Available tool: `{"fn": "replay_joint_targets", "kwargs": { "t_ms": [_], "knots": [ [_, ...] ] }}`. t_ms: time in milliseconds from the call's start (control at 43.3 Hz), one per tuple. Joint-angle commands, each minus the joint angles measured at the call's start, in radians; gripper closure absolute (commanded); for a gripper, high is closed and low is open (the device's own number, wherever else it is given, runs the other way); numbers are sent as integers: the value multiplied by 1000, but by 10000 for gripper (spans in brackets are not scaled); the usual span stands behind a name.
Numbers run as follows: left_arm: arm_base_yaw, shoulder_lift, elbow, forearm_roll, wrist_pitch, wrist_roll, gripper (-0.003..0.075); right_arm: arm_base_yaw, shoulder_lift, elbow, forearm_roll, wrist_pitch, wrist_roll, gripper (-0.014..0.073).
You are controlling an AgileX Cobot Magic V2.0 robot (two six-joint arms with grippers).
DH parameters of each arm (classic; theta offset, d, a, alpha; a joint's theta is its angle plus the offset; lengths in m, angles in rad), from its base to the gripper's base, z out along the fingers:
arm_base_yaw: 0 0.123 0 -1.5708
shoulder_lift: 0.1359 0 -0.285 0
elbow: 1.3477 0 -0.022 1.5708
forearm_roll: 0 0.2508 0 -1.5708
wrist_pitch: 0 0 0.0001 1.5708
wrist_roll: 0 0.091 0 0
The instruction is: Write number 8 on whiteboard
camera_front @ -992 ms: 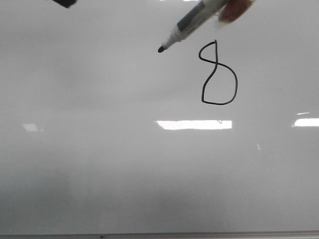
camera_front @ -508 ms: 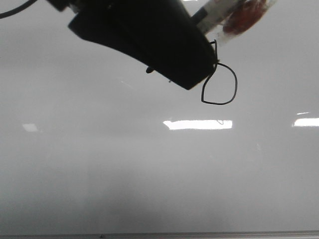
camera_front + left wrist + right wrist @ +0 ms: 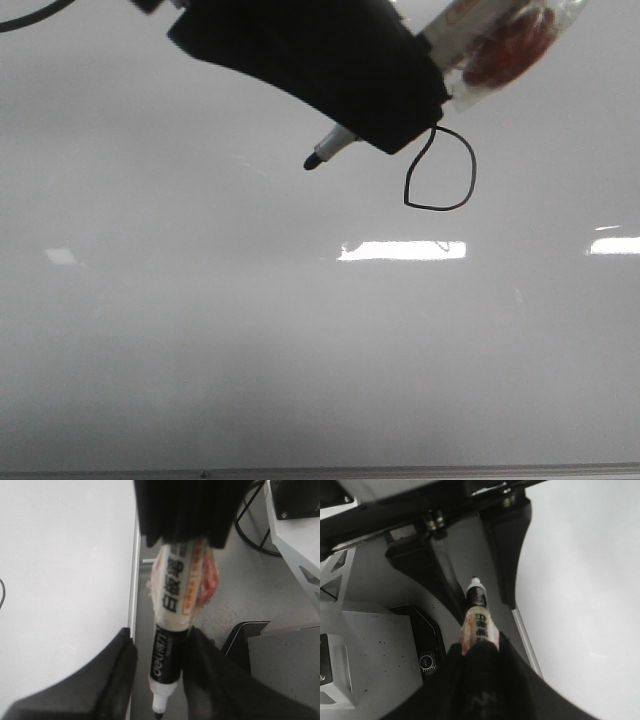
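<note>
The whiteboard (image 3: 250, 330) fills the front view. On it the number 8 (image 3: 437, 208) shows only its lower loop; its upper loop is hidden behind my black left gripper (image 3: 340, 80). A whiteboard marker (image 3: 330, 150) with red-and-white tape on its barrel points down-left, its black tip just off the drawn figure. My right gripper (image 3: 480, 647) is shut on the marker's rear end. My left gripper (image 3: 161, 640) stands open around the marker's (image 3: 167, 655) black front section, with a gap on one side.
Bright rectangular light reflections (image 3: 400, 250) lie across the board, and its thin grey bottom edge (image 3: 320, 470) runs along the lowest part of the front view. Beside the board's edge (image 3: 134, 580) the wrist views show grey floor, a black box (image 3: 427, 645) and metal framing.
My left gripper came in from the upper left and now covers the 8's upper loop and straddles the marker. The marker's tip has shifted down a little and shows below the gripper.
</note>
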Motion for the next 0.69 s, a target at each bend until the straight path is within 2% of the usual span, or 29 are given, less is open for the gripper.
{"fn": "replay_joint_targets", "kwargs": {
  "t_ms": [0,69,138,277,346,392,577,669],
  "knots": [
    [-5,-26,-34,-44,-48,0,602,4,-18,-26,35,-31,-7,686],
    [-5,-26,-34,-44,-46,0,646,4,-18,-26,35,-30,-7,648],
    [-5,-26,-34,-44,-44,0,680,4,-18,-26,35,-28,-7,543],
    [2,-26,-34,-30,-35,-27,693,4,-18,-28,22,-18,-4,195],
    [12,-38,-36,46,-34,-114,693,-1,-24,-37,-25,5,36,89],
    [25,-51,-36,115,-27,-188,693,-14,-33,-46,-84,22,89,66],
    [125,-133,-36,500,68,-639,693,-92,-110,-55,-349,61,380,97],
    [199,-162,-36,656,141,-844,693,-126,-137,-55,-425,62,443,97]
  ]
}}
